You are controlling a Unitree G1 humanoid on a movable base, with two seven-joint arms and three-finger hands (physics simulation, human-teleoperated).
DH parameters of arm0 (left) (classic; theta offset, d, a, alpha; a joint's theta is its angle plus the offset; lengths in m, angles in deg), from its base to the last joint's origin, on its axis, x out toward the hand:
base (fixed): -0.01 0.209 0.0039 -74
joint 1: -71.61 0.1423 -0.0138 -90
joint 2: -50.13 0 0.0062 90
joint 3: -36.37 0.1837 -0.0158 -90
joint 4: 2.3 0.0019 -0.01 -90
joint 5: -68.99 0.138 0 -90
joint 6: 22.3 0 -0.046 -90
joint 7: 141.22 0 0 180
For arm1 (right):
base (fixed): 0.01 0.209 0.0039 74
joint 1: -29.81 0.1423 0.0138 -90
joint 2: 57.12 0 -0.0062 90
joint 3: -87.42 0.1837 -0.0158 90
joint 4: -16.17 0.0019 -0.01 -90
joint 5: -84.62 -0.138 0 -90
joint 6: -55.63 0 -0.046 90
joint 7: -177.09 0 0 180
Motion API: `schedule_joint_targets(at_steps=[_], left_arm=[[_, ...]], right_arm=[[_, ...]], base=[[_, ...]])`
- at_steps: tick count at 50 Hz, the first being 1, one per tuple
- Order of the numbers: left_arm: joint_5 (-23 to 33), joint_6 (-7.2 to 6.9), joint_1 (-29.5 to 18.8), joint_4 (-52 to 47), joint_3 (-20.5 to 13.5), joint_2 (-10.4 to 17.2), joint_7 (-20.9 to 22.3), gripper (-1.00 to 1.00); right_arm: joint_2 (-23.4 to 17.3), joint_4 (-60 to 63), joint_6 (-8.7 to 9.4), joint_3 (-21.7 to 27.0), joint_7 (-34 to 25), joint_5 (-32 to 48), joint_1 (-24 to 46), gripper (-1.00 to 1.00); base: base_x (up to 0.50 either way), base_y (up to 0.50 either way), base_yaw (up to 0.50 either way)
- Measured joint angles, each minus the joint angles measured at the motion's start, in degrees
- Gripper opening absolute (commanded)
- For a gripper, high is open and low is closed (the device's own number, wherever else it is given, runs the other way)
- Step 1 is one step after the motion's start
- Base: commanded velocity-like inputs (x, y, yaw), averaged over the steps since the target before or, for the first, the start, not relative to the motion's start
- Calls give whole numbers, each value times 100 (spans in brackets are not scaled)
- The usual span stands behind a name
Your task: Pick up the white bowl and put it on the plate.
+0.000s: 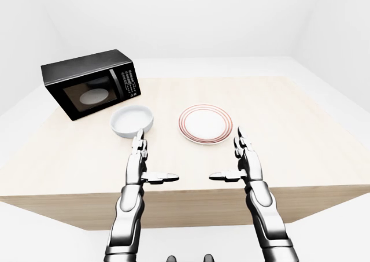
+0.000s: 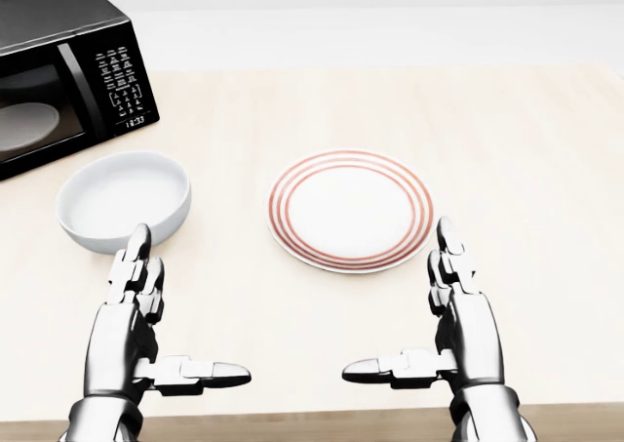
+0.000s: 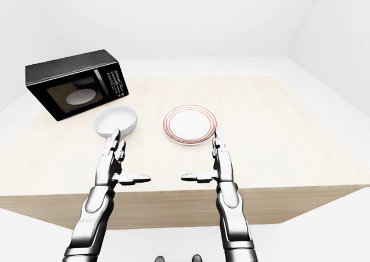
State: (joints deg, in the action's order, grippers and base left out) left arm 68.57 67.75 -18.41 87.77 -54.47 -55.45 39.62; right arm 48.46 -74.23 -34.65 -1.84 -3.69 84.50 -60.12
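a: we see the white bowl (image 2: 124, 200) sitting upright on the pale wooden desk (image 2: 526, 169), toward the left of the head view, with nothing in it.

b: and the plate (image 2: 350, 209), white with red rings round its rim, lies flat to the right of the bowl, apart from it with bare desk between them.

a: we have our left hand (image 2: 146, 327) raised over the near edge of the desk, just below the bowl in the head view. its fingers (image 2: 136, 266) point straight up toward the bowl and the thumb sticks out sideways to the right, so it is spread wide and grips nothing.

b: our right hand (image 2: 450, 323) mirrors it, below the plate's lower right rim in that view, fingers straight, thumb out to the left. it too is spread and empty.

a: the two thumbs point at each other with a gap between them.

b: whether the left fingertips touch the bowl's rim we cannot tell; they overlap it in the left-eye view.

a: a black microwave (image 1: 92, 83) stands at the upper left of the desk, just beyond the bowl, door closed, a pale turntable showing through the glass.
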Motion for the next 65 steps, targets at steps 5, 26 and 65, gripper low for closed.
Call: schedule_joint_targets(at_steps=[5, 26, 65], left_arm=[[-24, -1, 0, -3, -52, 26, 51, 100], [-57, 14, -3, 13, -119, 54, 124, 100], [-57, -18, 19, -44, -127, 63, 136, 100]], right_arm=[[-22, -60, -55, 31, -41, 24, 7, 100], [-42, -245, -216, 21, -70, 159, 17, 100], [-8, -288, -331, -55, -113, 223, -39, 100]], base=[[0, 0, 0], [0, 21, 0], [0, 35, 0]])
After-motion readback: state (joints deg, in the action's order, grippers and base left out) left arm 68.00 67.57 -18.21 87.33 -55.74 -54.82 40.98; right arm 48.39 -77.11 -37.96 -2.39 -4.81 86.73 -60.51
